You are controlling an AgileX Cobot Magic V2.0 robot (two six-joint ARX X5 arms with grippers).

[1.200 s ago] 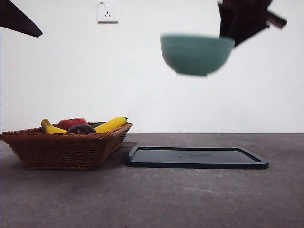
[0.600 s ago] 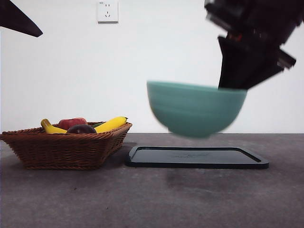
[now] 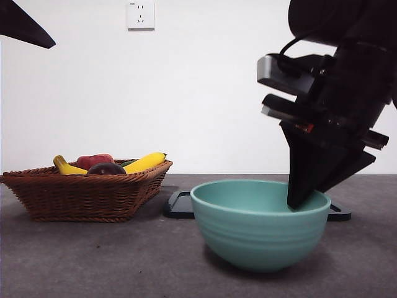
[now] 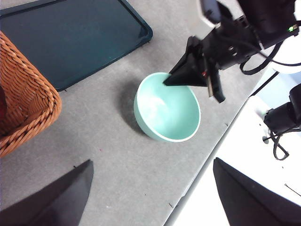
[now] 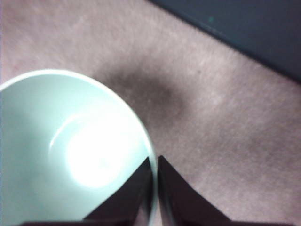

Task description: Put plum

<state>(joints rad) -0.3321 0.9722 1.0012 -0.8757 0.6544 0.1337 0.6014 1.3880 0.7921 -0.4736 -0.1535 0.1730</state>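
Front view: the teal bowl (image 3: 260, 223) stood on the table (image 3: 93, 261) in front of the dark tray (image 3: 180, 205), with the right gripper (image 3: 301, 202) clamped on its rim. The plum (image 3: 107, 168) lay in the wicker basket (image 3: 80, 195), beside the bananas (image 3: 146, 162), well apart from the bowl. Left wrist view: the left gripper (image 4: 150, 197) hung released above the table, away from the bowl. Right wrist view: the jaws pinched the bowl's rim between them.
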